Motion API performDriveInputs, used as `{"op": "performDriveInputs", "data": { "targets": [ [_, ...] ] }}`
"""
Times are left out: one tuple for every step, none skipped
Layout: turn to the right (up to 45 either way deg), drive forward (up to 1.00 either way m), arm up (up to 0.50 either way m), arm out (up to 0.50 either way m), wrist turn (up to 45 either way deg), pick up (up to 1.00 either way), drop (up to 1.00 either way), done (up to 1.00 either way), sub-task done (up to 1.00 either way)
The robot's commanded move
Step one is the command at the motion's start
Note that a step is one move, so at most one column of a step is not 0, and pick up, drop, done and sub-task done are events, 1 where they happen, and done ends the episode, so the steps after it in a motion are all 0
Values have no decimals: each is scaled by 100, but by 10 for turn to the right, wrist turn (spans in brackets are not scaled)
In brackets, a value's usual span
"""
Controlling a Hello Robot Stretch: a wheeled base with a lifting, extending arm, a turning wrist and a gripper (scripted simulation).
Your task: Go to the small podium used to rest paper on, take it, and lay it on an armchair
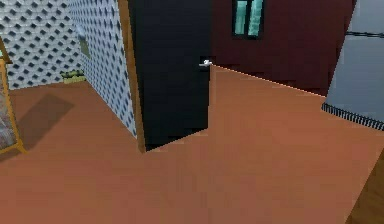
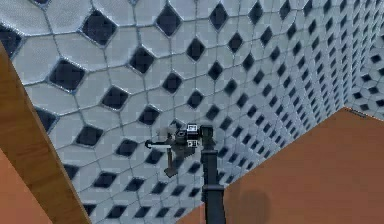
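Lighting: diffuse, even, moderately bright.
A soft grey shadow is recorded on the floor (image 1: 45, 118) at the forward view's left; the patterned wall (image 2: 120, 70) is evenly lit; the door (image 1: 170, 70) face is rendered dark.

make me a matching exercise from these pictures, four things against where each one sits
Things
1. black flat door with a silver handle
2. tall grey metal appliance
3. small teal window in a dark frame
4. dark end effector with two thin fingers

Places
a. at the forward view's right edge
b. in front of the white wall with dark diamond tiles, arm side view
c. in the forward view's middle
d. high on the dark red wall

Pairs: 1-c, 2-a, 3-d, 4-b
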Motion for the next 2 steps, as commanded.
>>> {"op": "performDriveInputs", "data": {
  "targets": [
    [0,0,26,0,0,0,0,0,0],
    [0,0,0,0,-450,0,0,0,0]
  ]
}}
